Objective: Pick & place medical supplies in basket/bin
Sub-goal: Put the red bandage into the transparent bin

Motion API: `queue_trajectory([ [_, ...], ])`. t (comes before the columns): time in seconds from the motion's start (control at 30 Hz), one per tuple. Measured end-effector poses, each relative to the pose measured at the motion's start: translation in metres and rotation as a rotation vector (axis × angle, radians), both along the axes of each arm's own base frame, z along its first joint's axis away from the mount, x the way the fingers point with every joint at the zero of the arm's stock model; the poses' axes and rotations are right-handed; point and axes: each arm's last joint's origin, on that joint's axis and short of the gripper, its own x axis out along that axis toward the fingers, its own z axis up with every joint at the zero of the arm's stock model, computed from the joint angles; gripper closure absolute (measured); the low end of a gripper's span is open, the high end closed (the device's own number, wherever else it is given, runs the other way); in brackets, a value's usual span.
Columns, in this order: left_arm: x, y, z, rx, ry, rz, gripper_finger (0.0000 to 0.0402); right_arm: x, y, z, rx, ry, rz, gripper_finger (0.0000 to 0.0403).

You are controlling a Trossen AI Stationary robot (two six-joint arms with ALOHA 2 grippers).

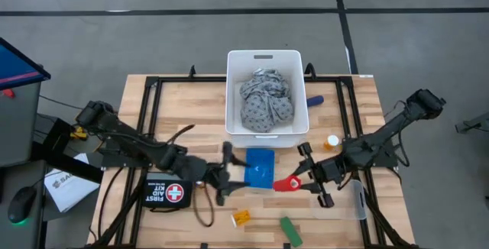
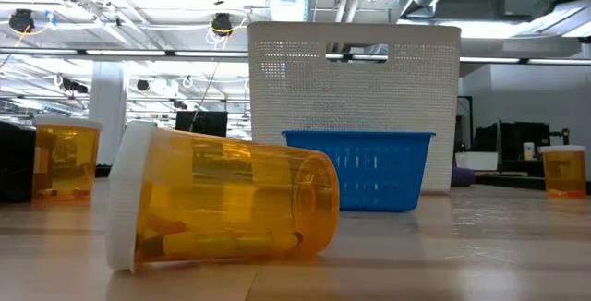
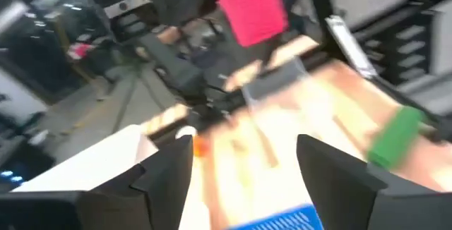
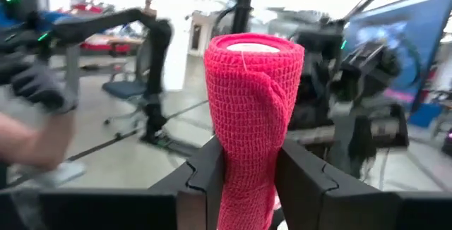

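Bandage roll (image 4: 251,117) between right fingers (image 4: 205,177)

Red bandage roll (image 4: 251,110), white bin (image 1: 266,59), grey patterned cloth (image 1: 265,100), small blue basket (image 1: 260,166), green stick (image 1: 291,231)

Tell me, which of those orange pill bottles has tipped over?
The orange bottle near the table's front edge, beside the green roll, lies on its side. The other bottle, right of the white bin, stands upright.
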Motion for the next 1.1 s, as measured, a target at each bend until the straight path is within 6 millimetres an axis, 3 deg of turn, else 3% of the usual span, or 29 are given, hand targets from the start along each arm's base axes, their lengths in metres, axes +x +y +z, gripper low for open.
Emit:
queue_trajectory([
  [0.17, -0.034, -0.015, 0.017, -0.057, 0.026, -0.053, 0.0143, -0.014, 0.011, 0.006, 0.01, 0.14, 0.051, 0.0299],
  [0.27, -0.051, -0.02, 0.015, -0.074, 0.014, -0.076, 0.0143, -0.022, 0.024, 0.014, -0.011, 0.253, 0.108, 0.0299],
  [0.4, -0.067, -0.014, 0.009, -0.123, -0.016, -0.082, 0.0143, -0.033, 0.042, 0.02, -0.014, 0.437, 0.123, 0.0299],
  [0.53, -0.08, -0.003, 0.007, -0.183, -0.044, -0.069, 0.0143, -0.038, 0.05, 0.022, 0.048, 0.664, 0.022, 0.0299],
  [0.67, -0.089, 0.004, 0.012, -0.231, -0.107, -0.071, 0.0143, -0.039, 0.056, 0.009, 0.146, 0.853, -0.093, 0.0299],
  [0.83, -0.094, 0.007, 0.007, -0.237, -0.118, -0.079, 0.0143, -0.048, 0.058, -0.021, 0.209, 1.118, -0.296, 0.0299],
  [1.1, -0.094, 0.007, 0.009, -0.26, -0.131, -0.078, 0.0143, -0.076, 0.073, -0.042, 0.409, 1.339, -0.523, 0.0299],
])
